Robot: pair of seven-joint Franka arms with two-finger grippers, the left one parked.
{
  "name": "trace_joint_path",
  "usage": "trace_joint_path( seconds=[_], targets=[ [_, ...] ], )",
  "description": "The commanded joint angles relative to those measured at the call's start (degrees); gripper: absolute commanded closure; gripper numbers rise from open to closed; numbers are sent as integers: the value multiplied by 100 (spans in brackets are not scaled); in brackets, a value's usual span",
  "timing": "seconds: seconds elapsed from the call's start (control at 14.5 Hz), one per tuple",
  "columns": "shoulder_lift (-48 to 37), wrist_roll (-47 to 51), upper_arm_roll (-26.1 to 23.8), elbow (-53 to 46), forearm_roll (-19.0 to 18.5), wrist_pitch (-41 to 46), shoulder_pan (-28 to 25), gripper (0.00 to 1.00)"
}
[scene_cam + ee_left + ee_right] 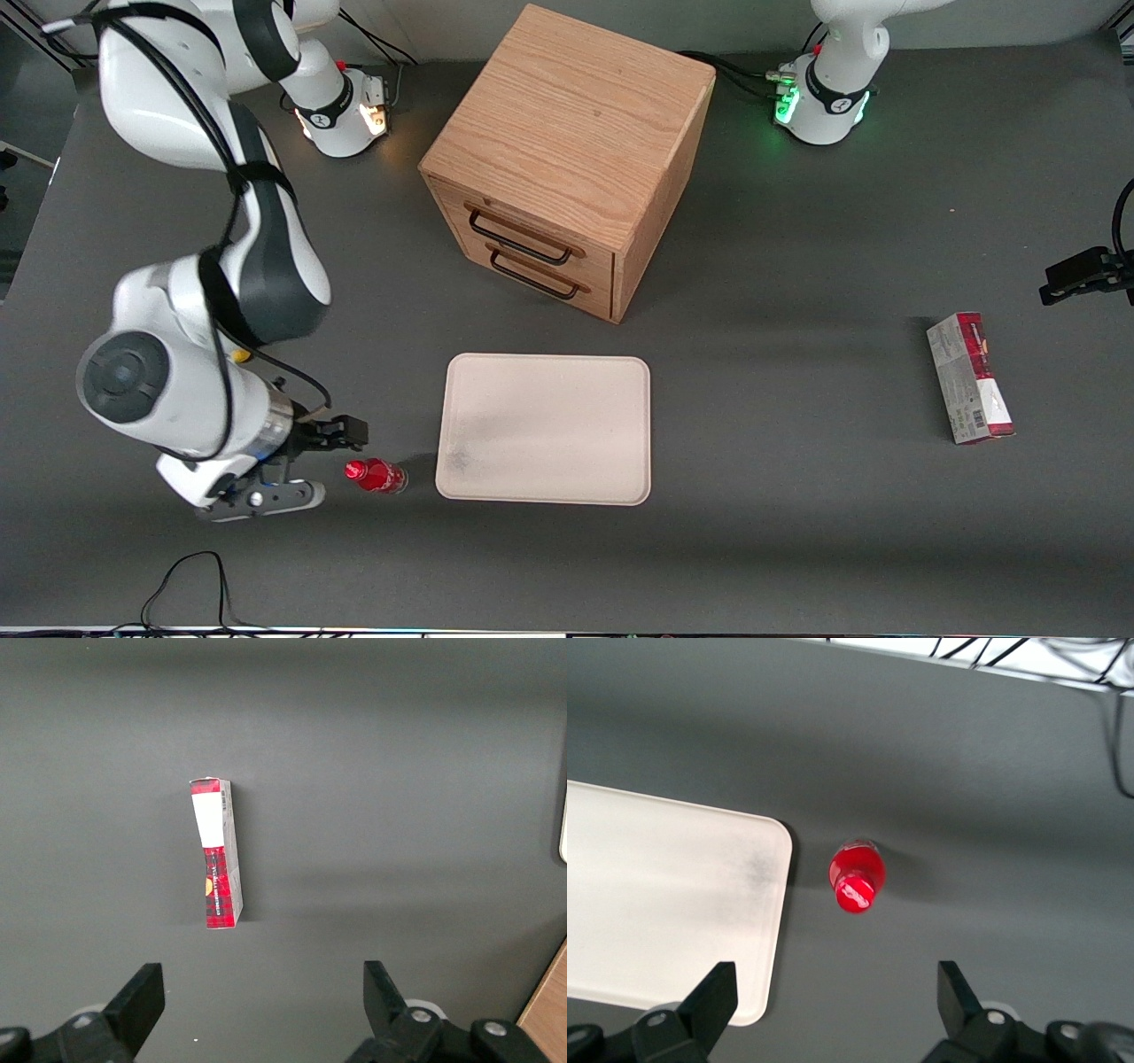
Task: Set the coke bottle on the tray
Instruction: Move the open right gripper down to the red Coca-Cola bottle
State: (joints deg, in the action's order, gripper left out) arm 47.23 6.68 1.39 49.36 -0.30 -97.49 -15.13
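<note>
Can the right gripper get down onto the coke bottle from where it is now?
Probably yes. The gripper hangs open above the table beside the coke bottle, which stands alone beside the tray, not touching it; nothing lies between.

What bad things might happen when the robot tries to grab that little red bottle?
The coke bottle is small and stands upright on the table, so the open gripper beside it might knock it over instead of catching it. It also stands close to the tray, so it could bump the raised rim on the way over.
</note>
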Motion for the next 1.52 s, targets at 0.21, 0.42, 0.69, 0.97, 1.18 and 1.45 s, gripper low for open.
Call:
trace_joint_path(
  seconds=[0.21,0.42,0.69,0.97,1.18,1.45],
  targets=[
    [594,-308,-86,-277,39,-384,177,0],
    [805,-308,-95,-269,48,-604,195,0],
    [850,-308,-95,-242,48,-639,186,0],
    [841,-291,-95,-234,39,-604,142,36],
    [815,-282,-95,-233,39,-569,116,89],
    [718,-299,-86,-242,13,-385,116,100]
  ],
)
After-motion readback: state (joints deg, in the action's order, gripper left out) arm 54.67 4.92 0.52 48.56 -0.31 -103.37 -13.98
